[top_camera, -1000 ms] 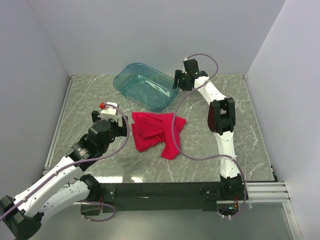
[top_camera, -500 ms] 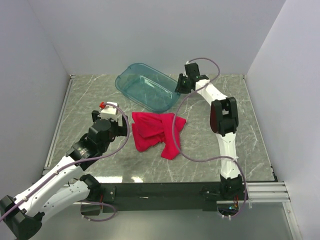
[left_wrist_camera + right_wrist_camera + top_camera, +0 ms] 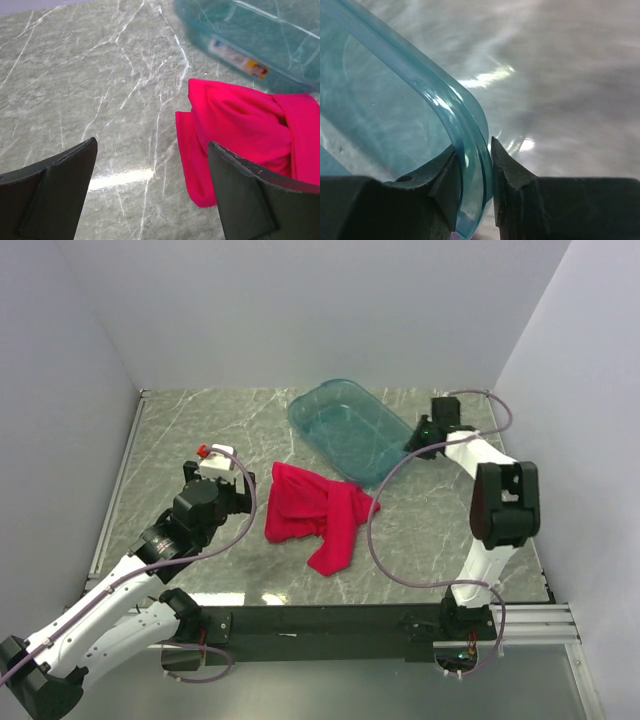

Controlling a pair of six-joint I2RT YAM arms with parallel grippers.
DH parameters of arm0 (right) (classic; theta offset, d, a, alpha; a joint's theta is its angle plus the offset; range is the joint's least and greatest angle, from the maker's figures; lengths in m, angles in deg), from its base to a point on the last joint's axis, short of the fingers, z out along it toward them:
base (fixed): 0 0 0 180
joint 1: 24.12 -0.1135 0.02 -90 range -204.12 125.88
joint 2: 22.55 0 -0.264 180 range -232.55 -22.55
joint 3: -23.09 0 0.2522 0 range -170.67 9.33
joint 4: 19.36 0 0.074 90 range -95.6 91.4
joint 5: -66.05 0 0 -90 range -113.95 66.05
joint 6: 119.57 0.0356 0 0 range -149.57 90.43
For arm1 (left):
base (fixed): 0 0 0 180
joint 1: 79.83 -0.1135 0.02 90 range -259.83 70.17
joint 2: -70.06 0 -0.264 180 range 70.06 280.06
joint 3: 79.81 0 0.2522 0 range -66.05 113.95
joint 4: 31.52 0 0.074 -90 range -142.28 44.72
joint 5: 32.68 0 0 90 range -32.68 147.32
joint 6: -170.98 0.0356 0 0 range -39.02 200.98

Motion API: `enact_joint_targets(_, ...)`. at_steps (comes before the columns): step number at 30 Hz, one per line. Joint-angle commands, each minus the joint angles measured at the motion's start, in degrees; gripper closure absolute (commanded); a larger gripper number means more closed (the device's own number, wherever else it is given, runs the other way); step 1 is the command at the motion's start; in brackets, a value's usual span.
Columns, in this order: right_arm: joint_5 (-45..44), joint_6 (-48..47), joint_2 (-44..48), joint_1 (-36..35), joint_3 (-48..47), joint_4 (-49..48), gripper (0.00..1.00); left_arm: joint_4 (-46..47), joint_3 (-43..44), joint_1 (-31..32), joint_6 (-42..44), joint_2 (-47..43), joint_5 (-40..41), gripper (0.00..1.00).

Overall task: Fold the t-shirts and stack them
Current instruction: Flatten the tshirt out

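The grey-green marbled table (image 3: 200, 420) in front of my two bases carries two things. A red t-shirt (image 3: 315, 512) lies crumpled near its middle, with one loose end trailing toward me. A clear teal plastic bin (image 3: 325, 448) sits farther back and to my right, its near corner just beside the cloth's right edge.

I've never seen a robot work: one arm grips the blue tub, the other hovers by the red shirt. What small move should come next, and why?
Probably the right gripper should open and let go of the tub: it pinches the rim, while the shirt lies crumpled and the left gripper hangs open beside it. Folding likely needs both.
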Motion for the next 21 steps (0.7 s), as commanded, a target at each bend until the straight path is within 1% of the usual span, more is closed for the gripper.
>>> enact_joint_targets(1,-1.65,3.10,7.13,7.42,3.70,-5.77,0.69,1.84,0.26,-0.20,-0.48,-1.46,-1.49,0.03)
enact_joint_targets(5,-1.91,0.91,9.06,13.60,5.63,-4.37,0.70,2.02,0.26,-0.29,-0.57,-1.81,-1.93,0.03)
enact_joint_targets(9,-4.81,-1.29,10.39,17.92,7.31,-6.03,0.70,2.02,0.26,-0.29,-0.66,-2.33,-2.46,0.03)
enact_joint_targets(15,-5.34,0.03,9.07,25.29,5.82,-6.48,0.70,1.84,0.18,-0.29,-0.75,-2.86,-2.64,0.03)
enact_joint_targets(21,-6.04,0.11,7.31,29.08,3.35,-6.47,0.70,1.84,0.09,-0.29,-0.75,-2.86,-2.55,0.03)
